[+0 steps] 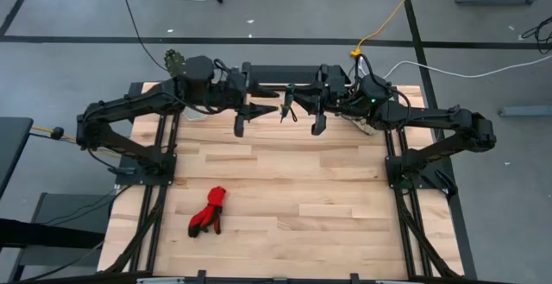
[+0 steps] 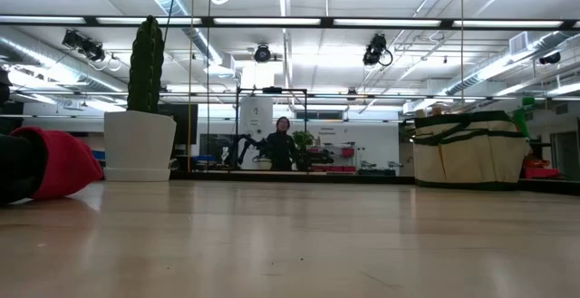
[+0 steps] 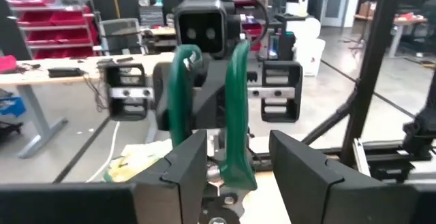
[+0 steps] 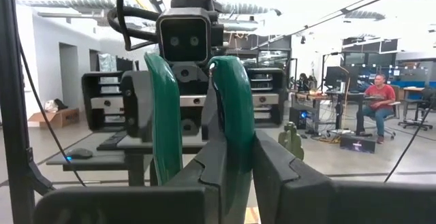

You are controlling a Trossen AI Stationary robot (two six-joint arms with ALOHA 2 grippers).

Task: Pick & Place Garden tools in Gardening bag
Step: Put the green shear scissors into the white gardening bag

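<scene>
Both arms meet in mid-air over the far edge of the table (image 1: 276, 189), with the pruning shears (image 1: 285, 105) between them, well above the wood. The right gripper (image 4: 235, 149) is clamped on one green handle. The left gripper (image 3: 238, 149) stands with its fingers apart around a handle, pressing on neither side, so the right arm appears to carry the tool alone. The gardening bag (image 2: 469, 149) sits at the far right, under the right arm; the red gloves (image 1: 209, 212) lie near left, well apart from it. Step in hand, as judged: a hand-over. To do it well, the left arm should back straight away along the handles without brushing them. The right arm should hold firm until clear, then swing over the bag's open mouth. Risk: a one-handle grip may let the shears pivot.
</scene>
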